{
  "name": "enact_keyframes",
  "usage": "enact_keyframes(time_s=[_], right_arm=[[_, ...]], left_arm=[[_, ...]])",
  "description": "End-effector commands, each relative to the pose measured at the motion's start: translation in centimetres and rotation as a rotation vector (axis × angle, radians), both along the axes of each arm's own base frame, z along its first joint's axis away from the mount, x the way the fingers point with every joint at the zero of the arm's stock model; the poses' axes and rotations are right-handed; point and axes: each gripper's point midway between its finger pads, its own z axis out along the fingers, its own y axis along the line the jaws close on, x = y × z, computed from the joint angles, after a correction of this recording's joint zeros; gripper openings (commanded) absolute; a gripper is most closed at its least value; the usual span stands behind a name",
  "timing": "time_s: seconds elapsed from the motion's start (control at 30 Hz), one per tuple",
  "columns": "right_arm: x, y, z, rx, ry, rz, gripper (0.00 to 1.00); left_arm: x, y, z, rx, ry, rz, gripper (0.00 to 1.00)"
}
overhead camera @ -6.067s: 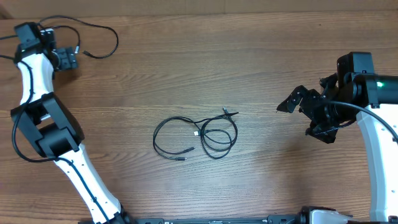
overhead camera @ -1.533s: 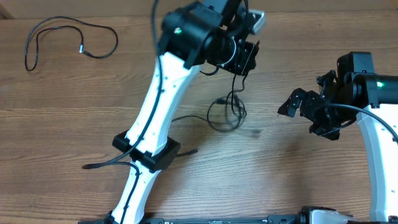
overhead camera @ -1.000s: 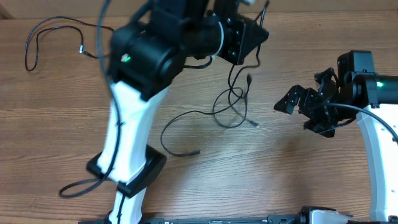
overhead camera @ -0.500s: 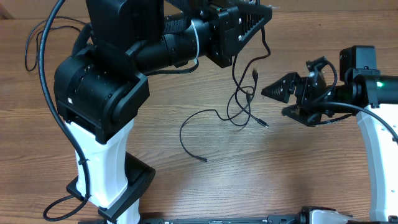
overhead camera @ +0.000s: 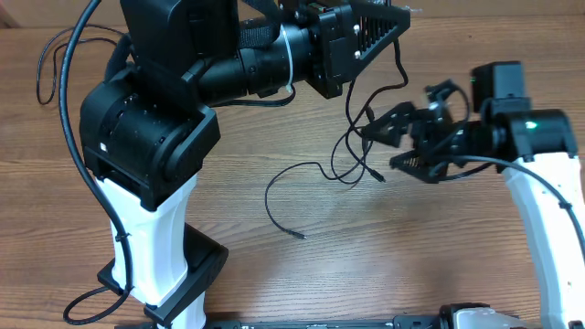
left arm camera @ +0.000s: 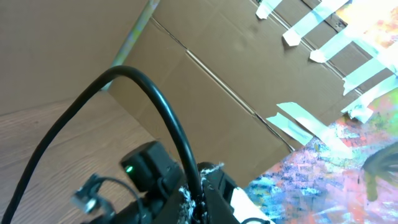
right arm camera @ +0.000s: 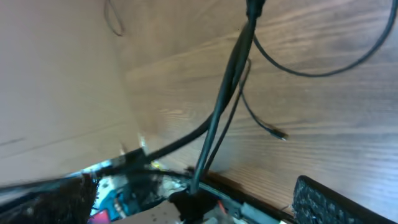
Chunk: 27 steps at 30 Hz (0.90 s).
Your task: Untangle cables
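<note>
Thin black cables (overhead camera: 350,146) dangling tangled, one end trailing on table (overhead camera: 457,265).

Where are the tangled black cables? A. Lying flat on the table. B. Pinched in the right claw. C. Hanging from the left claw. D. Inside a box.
C: the cables hang down from the shut left claw, up above the table, with one loose end trailing on it; the right claw is open close by.

Robot lab bench, wood-grain table (overhead camera: 457,265), taped cardboard wall (left arm camera: 205,106)
</note>
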Motion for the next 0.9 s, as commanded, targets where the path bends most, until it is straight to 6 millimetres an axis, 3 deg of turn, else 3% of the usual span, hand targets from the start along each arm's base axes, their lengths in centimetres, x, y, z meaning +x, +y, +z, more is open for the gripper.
enact_keyframes(time_s=[0.0, 0.2, 0.57, 0.73, 0.87], right_arm=[[0.2, -0.5, -2.1, -0.157, 0.077, -0.12, 1.0], [0.7, 0.7, -3.3, -0.228, 0.076, -0.122, 1.0], [1.1, 2.2, -7.7, -0.288, 0.204, -0.07, 1.0], [1.6, -0.3, -8.8, -0.409, 0.204, -0.145, 1.0], [1.4, -4.8, -10.1, -0.613, 0.243, -0.275, 1.0]], left_arm=[[-0.1, -0.1, 0.2, -0.01, 0.002, -0.016, 0.04], [-0.1, 0.0, 0.4, -0.032, 0.043, -0.015, 0.04], [-0.4, 0.2, 1.8, -0.076, 0.012, -0.038, 0.04], [1.6, 2.4, 1.0, -0.063, 0.072, 0.042, 0.04], [4.4, 6.1, 0.1, -0.06, 0.142, 0.163, 0.04]])
